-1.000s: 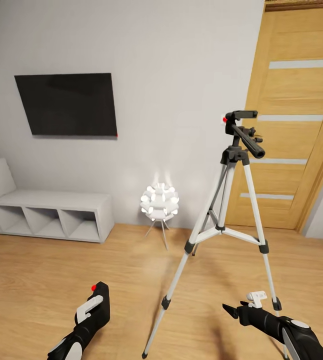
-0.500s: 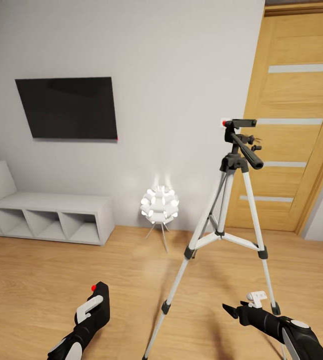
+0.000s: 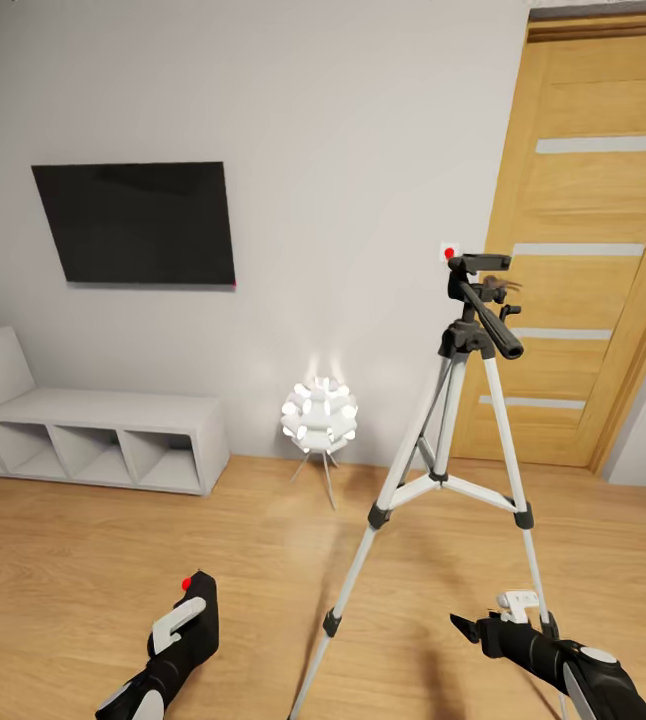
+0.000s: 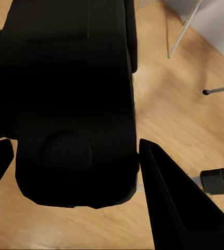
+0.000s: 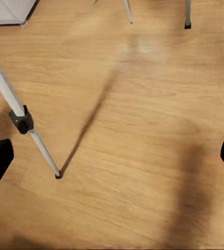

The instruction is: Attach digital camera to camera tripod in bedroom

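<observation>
A: Where's the camera tripod (image 3: 466, 400)?
B: Standing on the wood floor (image 3: 83, 560) of the bedroom, legs spread, just in front of the wooden door (image 3: 593, 290). Black head and pan handle on top, with a red spot on the wall behind. White globe lamp (image 3: 319, 412) on thin legs is beside the tripod, against the grey wall (image 3: 343, 150).

A: Digital camera (image 3: 199, 607)?
B: In the left gripper (image 3: 191, 618), low and on the lamp side of the tripod, well apart from its head. Red spot on top faces up. The left wrist view has the black body (image 4: 73, 99) sitting between the two fingers (image 4: 169, 203), so clamped on it.

A: Right gripper (image 3: 483, 632)?
B: Low, near the tripod's door-side leg. Jaws wide apart, nothing between them; the right wrist view shows bare floor and one tripod leg (image 5: 23, 122) with its black joint.

A: Anything else?
B: Dark wall screen (image 3: 138, 222) above white cube shelves (image 3: 93, 440), well apart from the tripod, past the lamp.
</observation>
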